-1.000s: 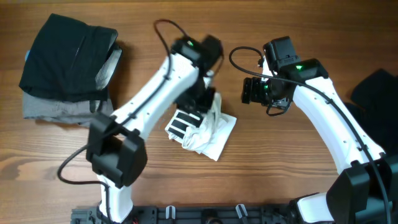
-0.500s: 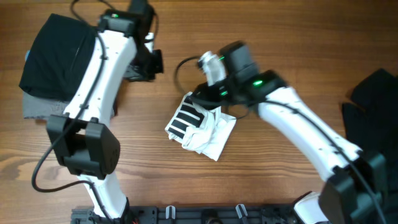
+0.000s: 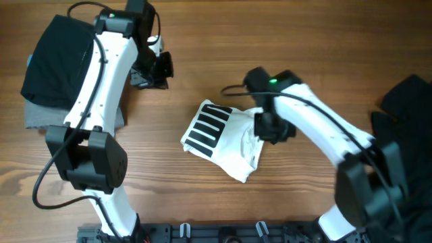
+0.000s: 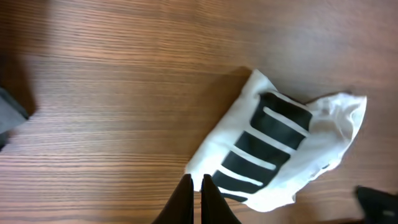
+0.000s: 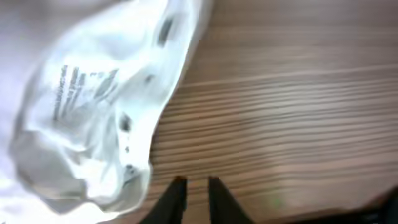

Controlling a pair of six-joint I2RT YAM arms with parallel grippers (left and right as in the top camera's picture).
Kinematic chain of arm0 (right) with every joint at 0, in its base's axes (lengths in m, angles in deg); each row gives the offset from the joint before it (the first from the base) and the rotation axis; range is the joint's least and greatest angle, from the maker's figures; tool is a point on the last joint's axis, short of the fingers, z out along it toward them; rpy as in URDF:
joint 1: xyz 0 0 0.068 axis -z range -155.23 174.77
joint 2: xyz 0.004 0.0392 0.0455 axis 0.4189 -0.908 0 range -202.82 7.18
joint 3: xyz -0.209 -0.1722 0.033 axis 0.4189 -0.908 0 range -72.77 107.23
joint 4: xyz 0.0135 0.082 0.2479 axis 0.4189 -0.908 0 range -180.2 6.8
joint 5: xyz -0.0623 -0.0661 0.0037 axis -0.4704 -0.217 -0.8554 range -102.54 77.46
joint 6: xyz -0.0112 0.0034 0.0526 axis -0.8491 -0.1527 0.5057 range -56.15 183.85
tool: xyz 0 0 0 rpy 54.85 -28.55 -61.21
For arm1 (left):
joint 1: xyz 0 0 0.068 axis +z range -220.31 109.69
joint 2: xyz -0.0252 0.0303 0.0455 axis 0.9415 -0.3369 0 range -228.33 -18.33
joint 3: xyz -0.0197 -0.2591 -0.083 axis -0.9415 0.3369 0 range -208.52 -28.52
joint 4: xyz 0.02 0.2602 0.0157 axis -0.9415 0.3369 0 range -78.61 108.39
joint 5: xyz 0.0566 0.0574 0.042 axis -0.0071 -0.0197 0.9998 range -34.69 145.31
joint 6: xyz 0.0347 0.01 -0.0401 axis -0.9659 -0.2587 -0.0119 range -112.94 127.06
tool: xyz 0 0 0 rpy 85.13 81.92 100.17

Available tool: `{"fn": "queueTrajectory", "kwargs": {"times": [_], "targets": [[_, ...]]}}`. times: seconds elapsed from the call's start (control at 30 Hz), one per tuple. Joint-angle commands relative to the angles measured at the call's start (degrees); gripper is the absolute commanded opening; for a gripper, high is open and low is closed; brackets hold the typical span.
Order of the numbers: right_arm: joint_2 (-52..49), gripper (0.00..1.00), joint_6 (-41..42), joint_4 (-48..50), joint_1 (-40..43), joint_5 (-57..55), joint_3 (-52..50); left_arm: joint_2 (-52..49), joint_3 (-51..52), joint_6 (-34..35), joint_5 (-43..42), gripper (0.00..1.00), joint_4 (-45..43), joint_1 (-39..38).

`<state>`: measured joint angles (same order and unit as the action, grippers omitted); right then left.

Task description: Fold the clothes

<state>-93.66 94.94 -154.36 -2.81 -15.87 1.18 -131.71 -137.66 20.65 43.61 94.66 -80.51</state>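
Note:
The white T-shirt (image 3: 226,142) with a black striped print lies crumpled in a loose bundle at the table's middle, print facing up at its left end. In the left wrist view the T-shirt (image 4: 283,146) lies ahead of the fingers. My left gripper (image 3: 162,67) (image 4: 198,183) hovers at the upper left, well clear of it, shut on nothing. My right gripper (image 3: 268,128) (image 5: 197,183) is at the shirt's right edge. Its fingers stand a narrow gap apart over bare wood, and the white fabric (image 5: 93,106) lies just to their left, not between them.
A stack of folded black and grey clothes (image 3: 67,71) sits at the upper left, close beside the left arm. More black clothes (image 3: 405,108) lie at the right edge. A grey cloth corner (image 4: 9,118) shows at the left of the left wrist view.
The left arm let go of the shirt, swung to the upper left and shut. The right arm came down to the shirt's right edge, its jaws narrowed. The shirt now lies flatter.

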Motion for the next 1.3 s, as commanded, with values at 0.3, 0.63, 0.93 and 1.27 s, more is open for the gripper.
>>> {"fn": "queueTrajectory", "kwargs": {"times": [0.3,0.63,0.93,1.27], "targets": [[7.7,0.32,-7.6,17.1,0.6,15.2,0.5,1.1,-0.6,-1.2,-4.2,0.13,11.6,-4.0],[-7.2,0.13,-8.5,19.9,0.6,24.7,0.4,14.4,0.0,8.4,2.4,0.46,13.2,-5.6],[-8.9,0.14,-8.5,20.5,0.6,25.4,0.4,25.1,30.9,20.4,-8.7,0.76,-5.6,-7.8],[-8.9,0.14,-8.6,20.6,0.6,25.4,0.4,25.2,67.4,33.7,-28.3,0.87,-48.0,-8.1]]}}
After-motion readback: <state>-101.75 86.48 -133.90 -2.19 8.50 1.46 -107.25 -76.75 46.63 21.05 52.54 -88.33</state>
